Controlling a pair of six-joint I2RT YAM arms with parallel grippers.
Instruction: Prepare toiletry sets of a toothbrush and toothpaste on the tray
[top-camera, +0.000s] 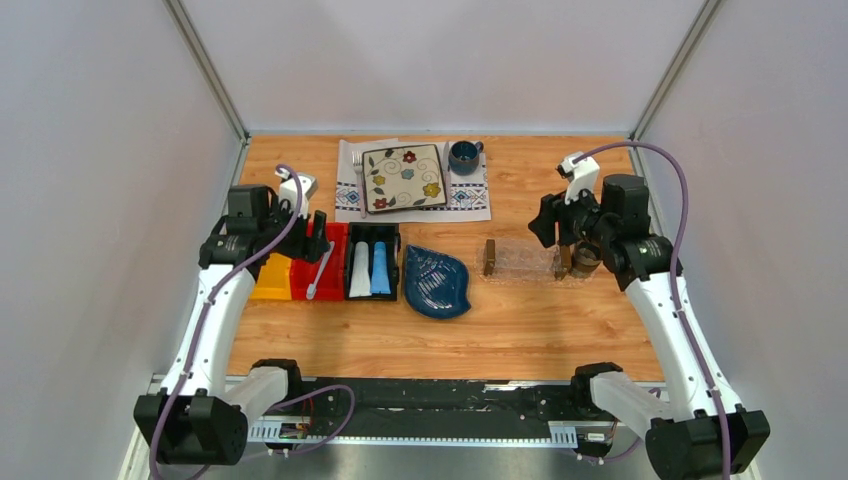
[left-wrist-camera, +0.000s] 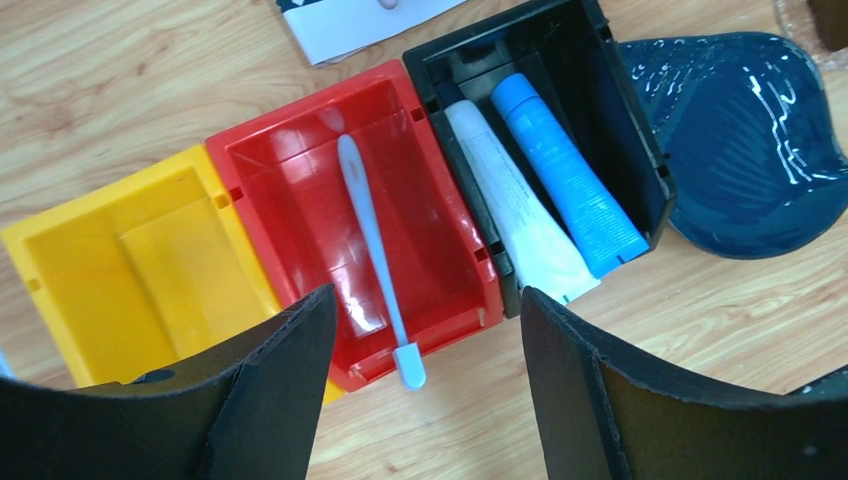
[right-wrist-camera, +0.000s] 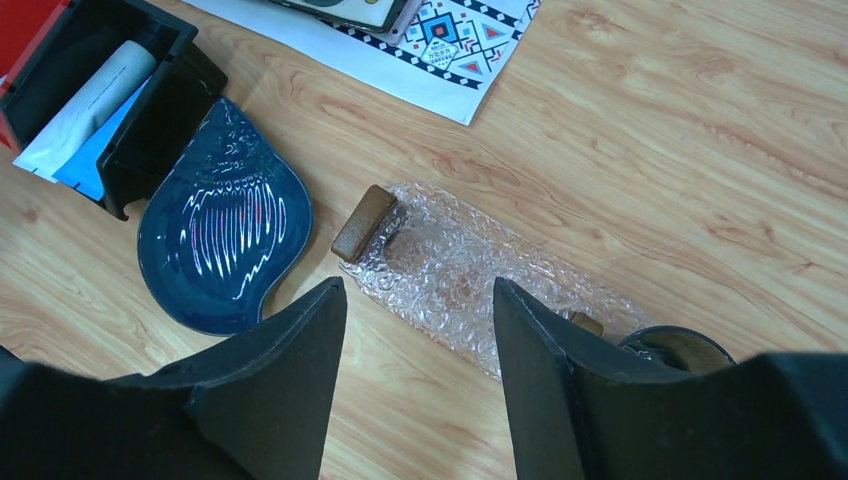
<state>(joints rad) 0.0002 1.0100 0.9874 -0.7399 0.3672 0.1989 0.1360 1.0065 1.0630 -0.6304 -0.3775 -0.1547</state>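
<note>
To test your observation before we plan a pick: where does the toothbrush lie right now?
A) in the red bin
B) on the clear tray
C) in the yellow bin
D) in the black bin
A: the toothbrush lies in the red bin, one end poking over its rim.

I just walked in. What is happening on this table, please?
Two robot arms are about to put toothbrush-and-toothpaste sets on the clear tray. The left tool hangs open above the red bin, where the toothbrush lies. The white toothpaste tube and the blue toothpaste tube lie in the black bin beside it. The right tool hangs open above the tray. Neither tool holds anything, and no toothbrush or toothpaste is on the tray yet.
</note>
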